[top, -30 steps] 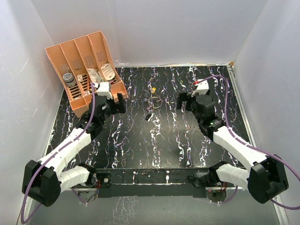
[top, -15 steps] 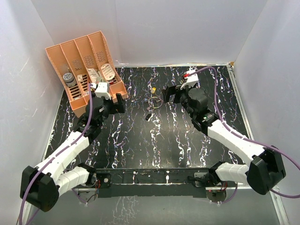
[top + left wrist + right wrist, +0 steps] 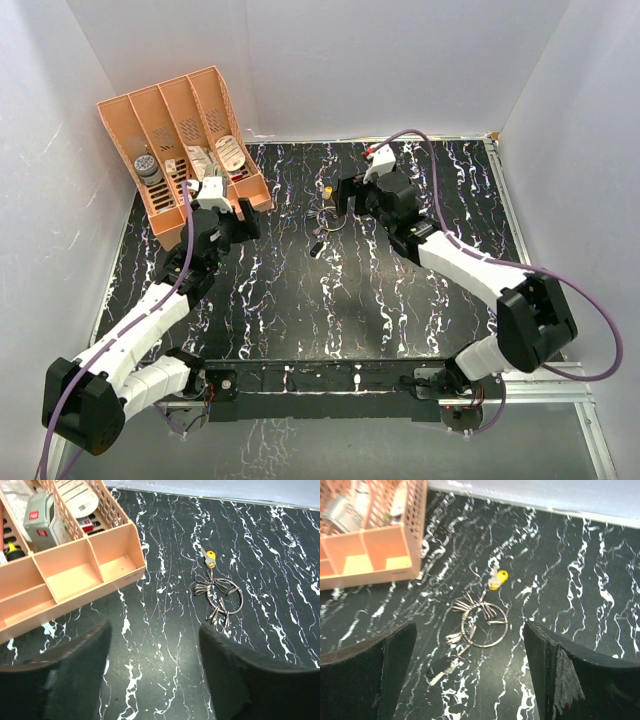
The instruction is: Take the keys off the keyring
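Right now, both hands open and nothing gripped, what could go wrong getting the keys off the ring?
1. The keyring is thin wire lying flat on the table. The right hand, open and aimed at it, may skid it rather than pinch it.
2. Several bare metal keys bunch on one side of the ring, so a pinch could catch a few at once instead of the yellow key.
3. The left hand sits near the orange organiser and might nudge it reaching in.

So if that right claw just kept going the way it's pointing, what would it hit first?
Probably the keyring, which lies on the table, centred between the open fingers of the right gripper in its wrist view, the yellow key just beyond. Nothing shows in between, though depth is hard to judge.
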